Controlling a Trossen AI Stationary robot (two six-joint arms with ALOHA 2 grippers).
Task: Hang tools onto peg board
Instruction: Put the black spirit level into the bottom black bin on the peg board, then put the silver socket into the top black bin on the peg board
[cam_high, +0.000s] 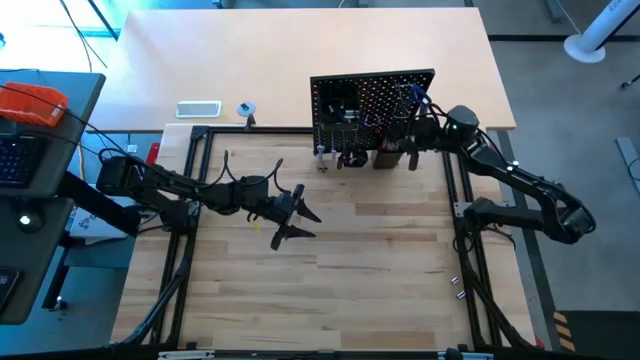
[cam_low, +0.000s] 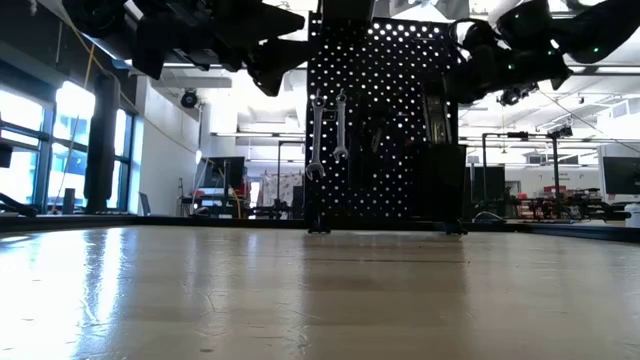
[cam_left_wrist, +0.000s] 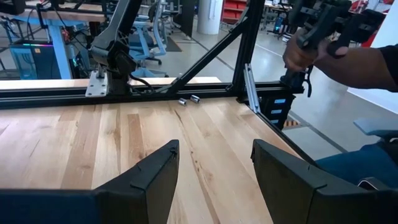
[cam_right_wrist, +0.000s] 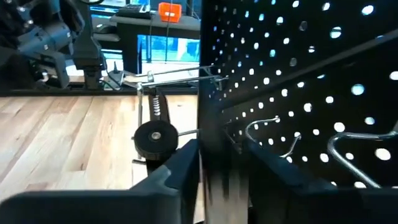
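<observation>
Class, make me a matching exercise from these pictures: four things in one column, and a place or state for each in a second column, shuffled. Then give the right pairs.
Things:
1. left gripper
2. right gripper
3. two silver wrenches
4. white flat rectangle

Places or states:
A. hanging on the front of the peg board
B. lying on the lighter table surface beyond the frame, left of the board
C. open with nothing between its fingers, over the bare wood
D. up against the board's front, near its right end

Pairs: 1-C, 2-D, 3-A, 4-B

Two wrenches (cam_low: 327, 135), one peg board (cam_low: 385, 110)
</observation>
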